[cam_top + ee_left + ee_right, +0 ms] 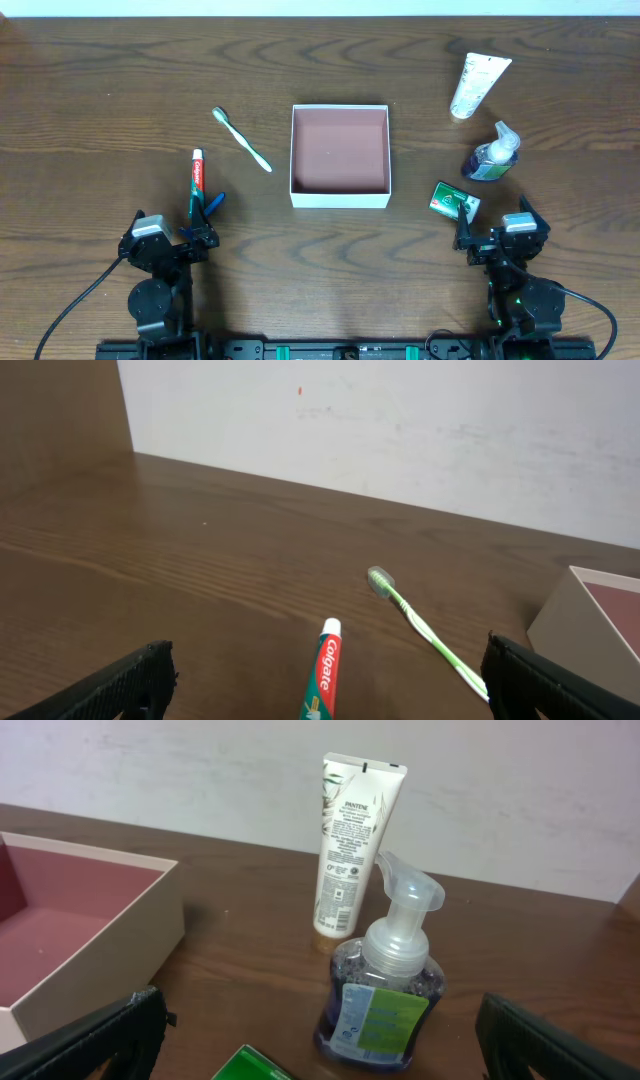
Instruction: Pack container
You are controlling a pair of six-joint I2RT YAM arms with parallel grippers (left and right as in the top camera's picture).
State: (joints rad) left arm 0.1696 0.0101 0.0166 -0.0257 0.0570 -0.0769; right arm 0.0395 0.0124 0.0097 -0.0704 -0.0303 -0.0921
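The container (339, 199), a square shallow white box with a reddish-brown inside, sits mid-table and holds nothing; its corner (588, 612) shows in the left wrist view and its wall (100, 960) in the right wrist view. My left gripper (200, 224) (328, 662) stands open just in front of a red toothpaste tube (197, 180) (322, 675). A green toothbrush (242, 139) (425, 630) lies between the tube and the container. My right gripper (492, 226) (320, 1012) is open in front of a small green box (455, 200) (250, 1065) and a purple pump bottle (494, 155) (385, 990).
A white tube (478, 84) (352, 845) stands at the back right beyond the pump bottle. Both arm bases stand at the table's front edge. A pale wall rises behind the table's far edge.
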